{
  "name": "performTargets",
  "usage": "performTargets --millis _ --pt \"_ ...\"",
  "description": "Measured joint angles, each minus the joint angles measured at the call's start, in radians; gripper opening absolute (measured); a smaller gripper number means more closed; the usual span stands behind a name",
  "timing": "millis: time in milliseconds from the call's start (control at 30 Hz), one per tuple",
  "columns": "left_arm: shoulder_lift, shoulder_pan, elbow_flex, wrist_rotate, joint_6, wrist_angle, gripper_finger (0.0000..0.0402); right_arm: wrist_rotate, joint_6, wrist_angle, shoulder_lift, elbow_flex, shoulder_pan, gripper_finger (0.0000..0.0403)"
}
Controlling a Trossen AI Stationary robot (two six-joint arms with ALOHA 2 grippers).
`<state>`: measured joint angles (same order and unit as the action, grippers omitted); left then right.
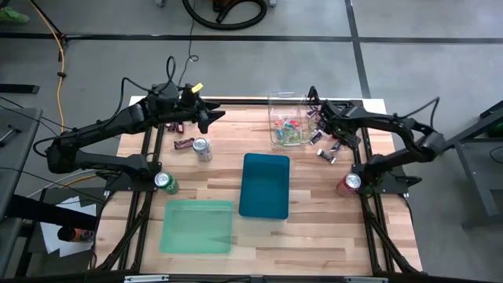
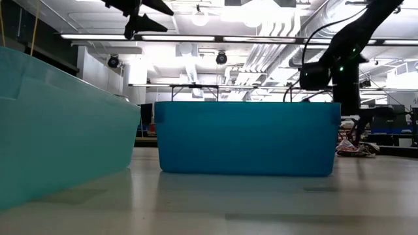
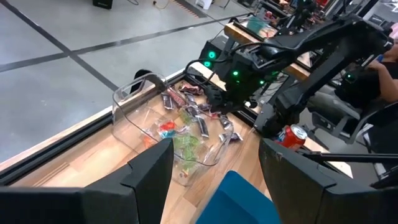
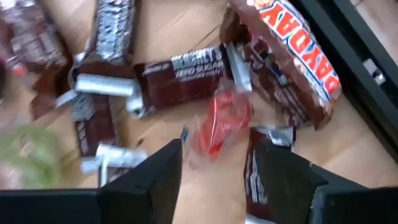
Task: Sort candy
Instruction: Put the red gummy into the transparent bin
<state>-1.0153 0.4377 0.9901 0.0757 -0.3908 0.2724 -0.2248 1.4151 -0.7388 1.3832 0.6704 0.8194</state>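
right gripper (image 4: 214, 165): fingers apart around a red candy (image 4: 221, 124), not gripping | wrappers read PAYDAY (image 4: 298, 40), HERSHEY'S ZERO SUGAR (image 4: 186, 74) | left gripper (image 3: 214, 168): open, empty, raised

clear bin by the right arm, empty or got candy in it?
Not empty. The clear bin holds several small sweets, red, green and blue, seen in the high and left wrist views. More bars lie outside it.
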Motion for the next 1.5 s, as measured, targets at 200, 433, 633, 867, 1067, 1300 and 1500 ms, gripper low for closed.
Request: performTargets --millis 200,433,633,867,1067,1300,1500 --pt "0.0 0.0 0.0 0.0 0.0 0.02 0.0225 -0.021 -0.009 0.063 0.052 0.0 0.008 0.0106" --pt "0.001 0.0 0.0 0.0 0.0 0.023 0.0225 -0.097 -0.213 0.09 0.008 0.032 -0.004 0.0012" --pt "0.014 0.0 0.0 0.0 0.0 0.018 0.0225 -0.141 -0.472 0.244 -0.135 0.127 -0.07 0.0004" --pt "0.014 0.0 0.0 -0.01 -0.001 0.012 0.0225 -0.019 -0.721 0.486 -0.2 0.234 -0.195 0.0002" --pt "0.014 0.0 0.0 -0.011 -0.001 0.012 0.0225 -0.002 -0.694 0.443 -0.146 0.245 -0.31 0.0001" --pt "0.014 0.0 0.0 -0.012 -0.015 0.011 0.0225 0.045 -0.637 0.359 -0.039 0.245 -0.376 0.0001" --pt "0.015 0.0 0.0 -0.014 -0.022 0.011 0.0225 0.1 -0.634 0.36 -0.001 0.245 -0.375 0.0003"
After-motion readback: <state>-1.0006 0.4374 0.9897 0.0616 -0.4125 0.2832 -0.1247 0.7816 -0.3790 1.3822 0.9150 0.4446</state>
